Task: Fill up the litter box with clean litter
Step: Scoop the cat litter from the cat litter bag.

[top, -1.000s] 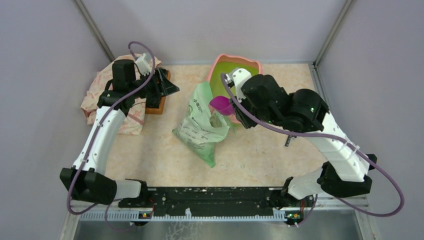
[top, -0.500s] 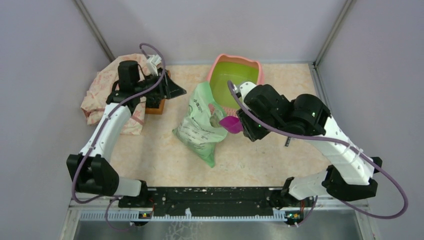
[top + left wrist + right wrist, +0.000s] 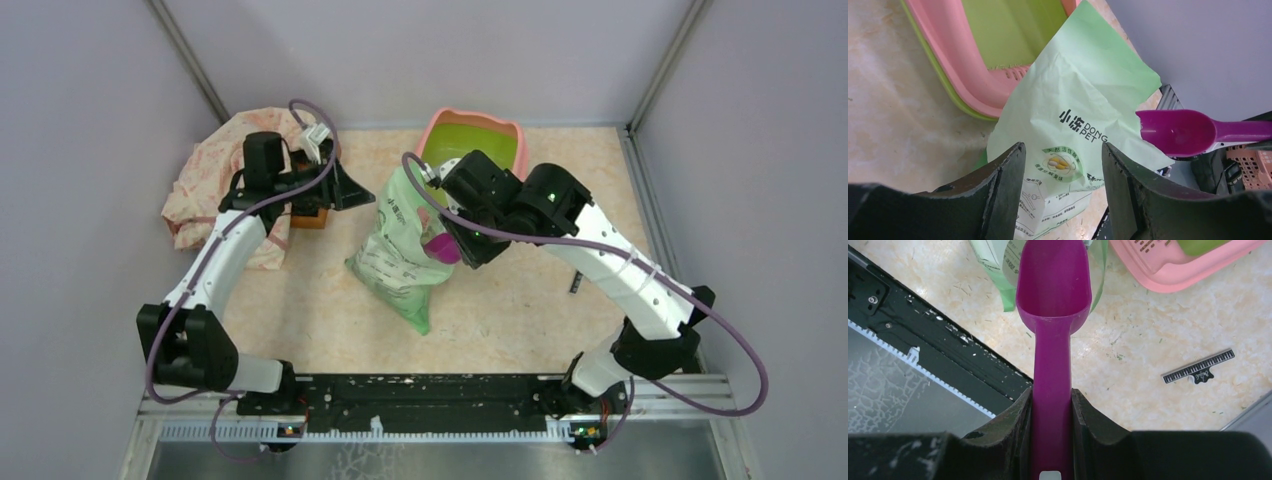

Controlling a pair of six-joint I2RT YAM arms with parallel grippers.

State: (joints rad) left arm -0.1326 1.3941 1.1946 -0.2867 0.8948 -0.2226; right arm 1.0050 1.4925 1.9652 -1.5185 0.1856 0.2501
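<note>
Since a sec ago we're lowering the R arm toward the light green bag (image 3: pixel 398 258), and the L arm is edging rightward toward the bag too. Our R gripper (image 3: pixel 462 243) is clamping the handle of the magenta scoop (image 3: pixel 437 247). In the R wrist view both fingers are pressing the handle's sides, w/ the bowl pointing away over the bag's top. Our L gripper (image 3: pixel 345 186) is hanging released, jaws apart w/ nothing btwn them, just left of the bag and facing it. The litter box is sitting at the table's (image 3: pixel 520 300) far edge, mid-width, its pink rim meeting the bag's top and its lime-green inside showing. A patterned cloth (image 3: pixel 215 180) is lying far left.
</note>
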